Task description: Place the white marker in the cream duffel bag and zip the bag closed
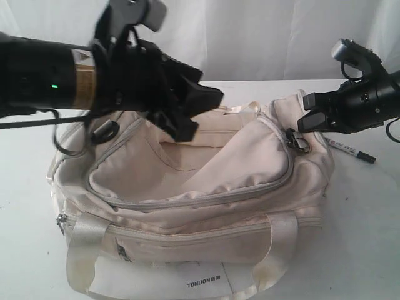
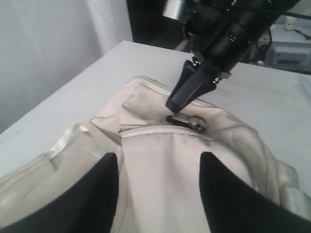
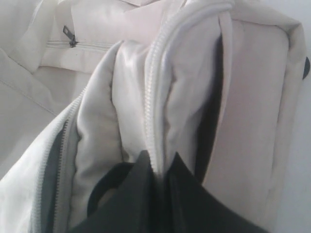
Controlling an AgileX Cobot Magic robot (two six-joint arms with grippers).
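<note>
The cream duffel bag (image 1: 187,187) lies across the middle of the white table with its top flap unzipped and folded open. The white marker (image 1: 349,149), black-capped, rests on the table just off the bag's right end, outside it. My right gripper (image 1: 306,122) is shut at that right end, pinching the bag's zipper edge (image 3: 156,97) beside a dark metal pull ring (image 2: 194,121). My left gripper (image 1: 199,114) hovers open over the back of the bag, and only cream fabric (image 2: 160,194) shows between its fingers.
A white tag printed TONLION (image 1: 200,284) lies at the bag's front between the webbing handles (image 1: 81,250). Bare table (image 1: 369,237) lies to the right and front right. A white curtain (image 1: 250,31) hangs behind.
</note>
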